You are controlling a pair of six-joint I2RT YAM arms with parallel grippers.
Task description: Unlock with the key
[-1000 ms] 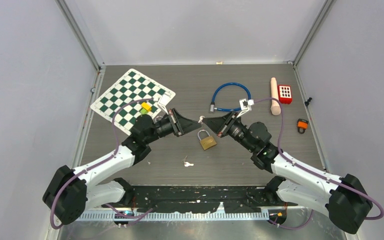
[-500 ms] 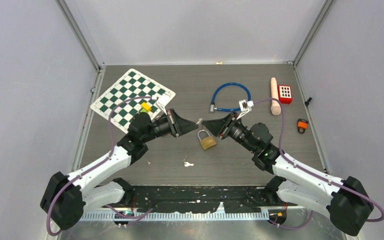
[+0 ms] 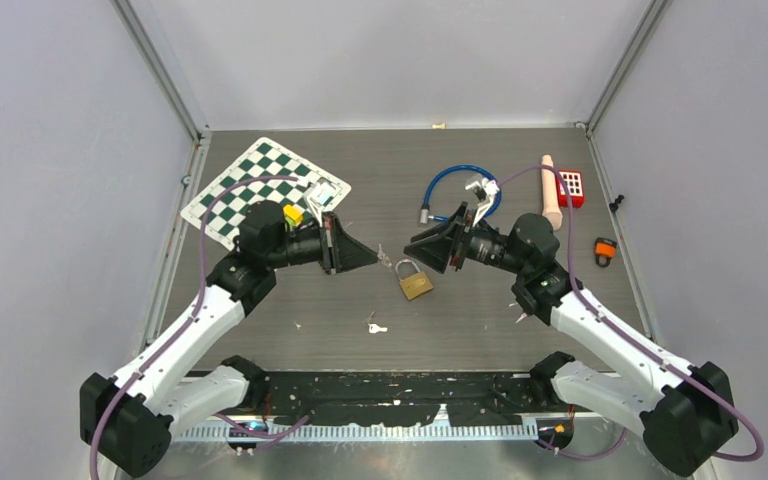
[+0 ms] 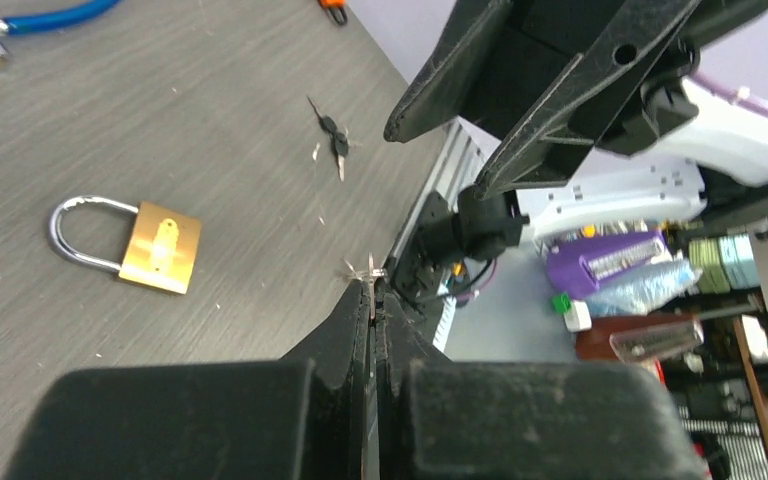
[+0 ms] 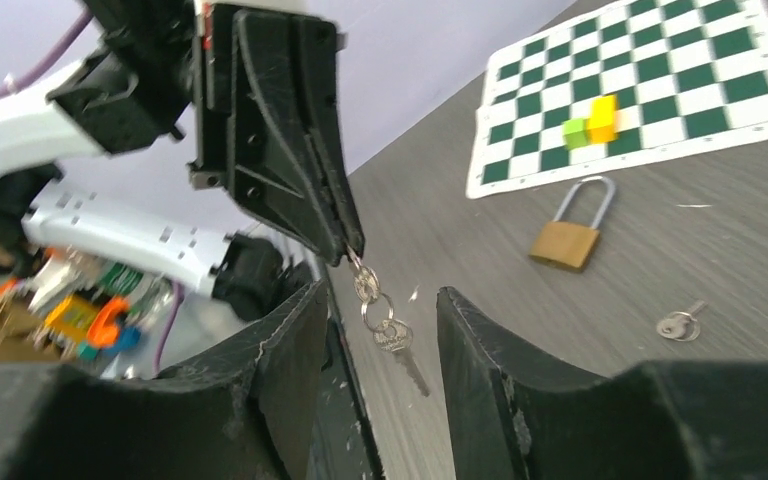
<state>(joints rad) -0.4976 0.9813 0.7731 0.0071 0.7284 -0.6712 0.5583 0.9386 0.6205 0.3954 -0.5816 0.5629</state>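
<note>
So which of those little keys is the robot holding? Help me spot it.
From the chessboard mat, follow the left arm toward the middle of the table. From the closed tip of the left gripper, just left of the brass padlock, a small silver key hangs on rings. Unlike the loose key lying flat on the table, it dangles in the air.

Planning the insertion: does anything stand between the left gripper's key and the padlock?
Nothing visible. The key hangs from the left gripper beside the padlock; the open right gripper hovers opposite, off that line.
</note>
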